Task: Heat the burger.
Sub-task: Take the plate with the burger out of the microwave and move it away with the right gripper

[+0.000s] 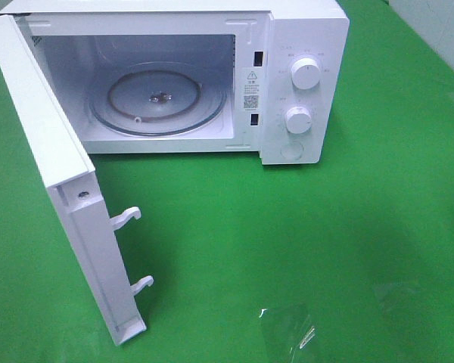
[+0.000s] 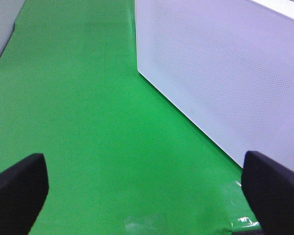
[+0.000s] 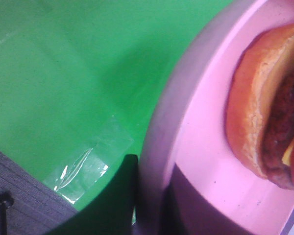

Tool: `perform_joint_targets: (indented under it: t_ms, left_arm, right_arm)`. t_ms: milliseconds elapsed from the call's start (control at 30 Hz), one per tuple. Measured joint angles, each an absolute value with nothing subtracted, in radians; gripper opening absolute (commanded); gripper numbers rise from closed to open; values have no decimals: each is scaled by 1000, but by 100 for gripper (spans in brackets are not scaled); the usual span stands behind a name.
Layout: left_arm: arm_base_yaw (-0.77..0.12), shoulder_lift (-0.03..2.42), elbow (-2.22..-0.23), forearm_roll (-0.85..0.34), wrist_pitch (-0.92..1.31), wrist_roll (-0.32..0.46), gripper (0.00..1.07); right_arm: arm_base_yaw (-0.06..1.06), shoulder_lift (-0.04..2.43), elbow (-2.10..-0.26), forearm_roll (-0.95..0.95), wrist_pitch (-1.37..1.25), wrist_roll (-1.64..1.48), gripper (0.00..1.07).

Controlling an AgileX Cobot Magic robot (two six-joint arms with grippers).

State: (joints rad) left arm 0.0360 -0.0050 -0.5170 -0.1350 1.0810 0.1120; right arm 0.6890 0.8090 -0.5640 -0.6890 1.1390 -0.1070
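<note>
Two arms share the job, though neither appears in the high view; only their wrist cameras show them. Right gripper (image 3: 149, 205) is clenched on the rim of the pink plate (image 3: 196, 142), one dark finger under and one over the edge, presumably so the plate serves as a carrier and the food itself goes untouched; the burger (image 3: 269, 107) lies on that plate, cut off at the frame edge, so only bun, patty and a sliver of red and yellow show. Neither plate nor burger appears in the high view, so where they sit relative to the oven cannot be told.

Left gripper (image 2: 147, 188) hangs released, jaws wide, over the green cloth (image 2: 78, 112) just beside the outer face of the microwave door (image 2: 225, 73); nothing lies between its fingers.

In the high view the microwave (image 1: 303, 45) stands at twelve o'clock, its door swung out toward eight o'clock, likely to clear a path to the bare glass turntable (image 1: 159, 102); clear tape (image 1: 287, 333) glints at six o'clock, its edges hard to trace.
</note>
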Motion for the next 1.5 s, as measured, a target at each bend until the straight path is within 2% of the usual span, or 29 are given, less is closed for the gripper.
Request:
perform_joint_targets:
  t_ms: [500,900,1500]
  left_arm:
    - [36,-5,-517,-135,1081,112,100]
    - [36,-5,-517,-135,1081,112,100]
    - [36,-5,-517,-135,1081,112,100]
  right_arm:
    - [689,1058,-713,-704,1184,84,0]
    - [689,1212,-724,-725,1189,250,0]
    - [566,1406,-730,-738,1093,443,0]
